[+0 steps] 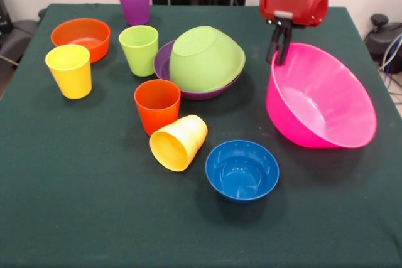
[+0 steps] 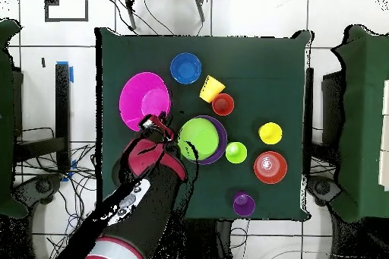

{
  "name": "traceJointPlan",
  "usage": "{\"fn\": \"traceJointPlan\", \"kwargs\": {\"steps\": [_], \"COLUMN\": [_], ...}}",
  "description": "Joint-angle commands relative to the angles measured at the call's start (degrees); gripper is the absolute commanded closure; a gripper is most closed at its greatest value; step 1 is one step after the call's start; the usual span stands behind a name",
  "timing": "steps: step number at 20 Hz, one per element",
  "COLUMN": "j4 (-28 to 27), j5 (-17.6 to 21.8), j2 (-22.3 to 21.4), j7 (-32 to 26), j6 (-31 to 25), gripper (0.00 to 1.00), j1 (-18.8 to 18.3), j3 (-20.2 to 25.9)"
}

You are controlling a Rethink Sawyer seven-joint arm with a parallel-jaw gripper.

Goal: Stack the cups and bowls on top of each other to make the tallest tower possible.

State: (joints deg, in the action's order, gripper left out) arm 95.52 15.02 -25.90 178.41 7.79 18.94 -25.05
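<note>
front view: claw [image 1: 279, 51] looks pinched closed, gripping the far rim of the tilted pink bowl [image 1: 326, 101]; lime bowl [image 1: 207, 58] lies upside-down beside it.

Pink bowl [image 1: 326, 101]; blue bowl [image 1: 242, 171]; green tablecloth [image 1: 75, 205]

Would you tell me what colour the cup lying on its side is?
Yellow-orange; the tipped cup shows best in the front view, beside the blue bowl.
</note>
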Motion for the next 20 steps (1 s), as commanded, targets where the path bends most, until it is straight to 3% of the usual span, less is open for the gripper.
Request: {"fn": "traceJointPlan", "kwargs": {"steps": [1,5,9,14,20], "j4": [0.8,-1.2,-2.7,-3.8,-5.4], "j5": [6.2,9.6,13.7,17.1,18.4], "j2": [-2.7,-4.3,-8.5,-14.4,-21.0], "j7": [-9.7,-11.7,-15.4,-19.4,-25.7], "j6": [-11.5,-16.3,-21.6,-27.5,-34.4], "gripper": [1.00,1.00,1.00,1.00,1.00], "j1": [1.6,3.1,2.3,-1.6,-6.4], "j3": [-2.5,-7.3,-8.7,-4.7,0.3]}}
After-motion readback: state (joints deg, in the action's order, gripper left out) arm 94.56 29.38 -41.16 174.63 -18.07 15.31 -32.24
